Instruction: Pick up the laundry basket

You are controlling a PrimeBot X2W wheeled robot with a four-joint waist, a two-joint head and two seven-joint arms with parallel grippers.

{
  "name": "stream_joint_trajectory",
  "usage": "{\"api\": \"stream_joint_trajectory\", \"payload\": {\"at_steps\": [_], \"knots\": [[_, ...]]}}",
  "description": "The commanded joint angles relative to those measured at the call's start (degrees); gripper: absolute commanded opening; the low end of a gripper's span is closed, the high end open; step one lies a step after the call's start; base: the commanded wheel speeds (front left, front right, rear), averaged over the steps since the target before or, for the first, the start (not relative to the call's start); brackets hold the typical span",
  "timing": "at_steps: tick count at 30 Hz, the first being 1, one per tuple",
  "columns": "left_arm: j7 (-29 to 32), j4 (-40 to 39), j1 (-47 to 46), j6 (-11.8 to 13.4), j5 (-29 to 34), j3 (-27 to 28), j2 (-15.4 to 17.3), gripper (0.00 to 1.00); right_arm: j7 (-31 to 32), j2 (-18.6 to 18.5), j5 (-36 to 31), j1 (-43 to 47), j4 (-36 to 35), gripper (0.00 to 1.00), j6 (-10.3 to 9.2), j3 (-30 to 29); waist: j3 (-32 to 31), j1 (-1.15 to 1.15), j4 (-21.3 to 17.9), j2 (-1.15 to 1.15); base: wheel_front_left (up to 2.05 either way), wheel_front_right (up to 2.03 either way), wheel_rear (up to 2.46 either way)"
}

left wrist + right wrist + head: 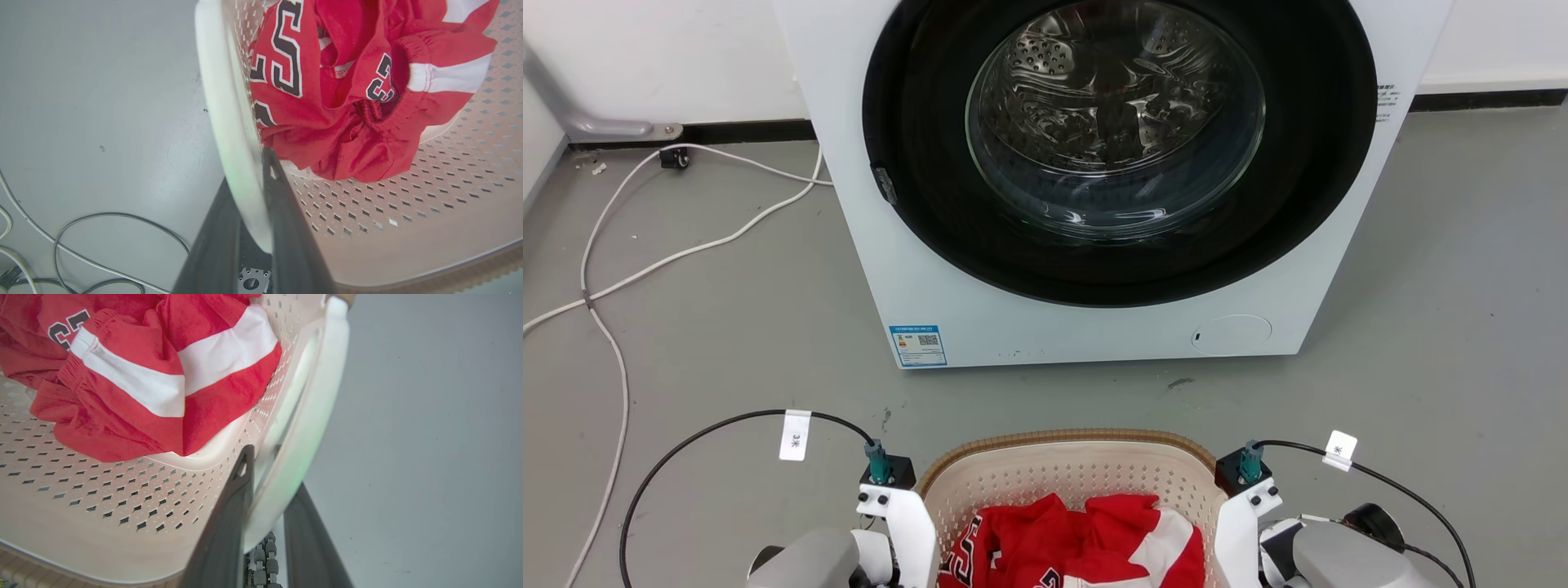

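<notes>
I had the laundry basket [1058, 474] close in front of the washing machine [931, 269], a red jersey [1078, 539] heaped inside. My left end effector [247, 171] was clamped narrow on its white side handle [220, 102], one finger inside the wall and one outside. The right end effector [273, 467] gripped the opposite handle [314, 408] likewise. Whether the basket rested on the floor [727, 327], I could not tell.

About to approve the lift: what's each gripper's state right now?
Left gripper: closed on the left handle of the laundry basket.
Right gripper: closed on its right handle.
</notes>
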Motion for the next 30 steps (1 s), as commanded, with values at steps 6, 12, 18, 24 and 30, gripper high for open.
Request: {"api": "stream_joint_trajectory", "payload": {"at_steps": [6,12,18,24,30], "knots": [[-0.54,-0.19,-1.04,-0.25,-0.61,-0.69,-0.11,0.00,-0.28,0.46,-0.05,-0.75,-0.15,0.00,0.18,0.34,0.05,0.00,-0.13,0.00,0.00,0.00,0.00],[-0.60,-0.34,-1.10,-0.25,-0.96,-1.11,-0.14,0.00,-0.24,0.52,0.03,-0.72,-0.14,0.00,0.18,0.39,0.08,0.00,-0.17,0.00,0.00,0.00,0.00],[-0.61,-0.39,-1.43,-0.25,-1.27,-1.53,-0.02,0.00,-0.30,0.48,0.06,-0.84,-0.07,0.00,0.18,0.42,0.12,0.00,-0.15,0.00,0.00,0.00,0.00],[-0.79,-0.43,-1.44,-0.26,-1.60,-1.82,-0.04,0.00,-0.28,0.47,0.08,-0.83,-0.08,0.00,0.18,0.48,0.16,0.00,-0.09,0.00,0.00,0.00,0.00],[-0.87,-0.36,-1.56,-0.26,-1.99,-2.11,-0.06,0.00,-0.38,0.45,0.03,-0.89,-0.09,0.00,0.18,0.49,0.24,0.00,0.00,0.00,0.00,0.00,0.00]]}}
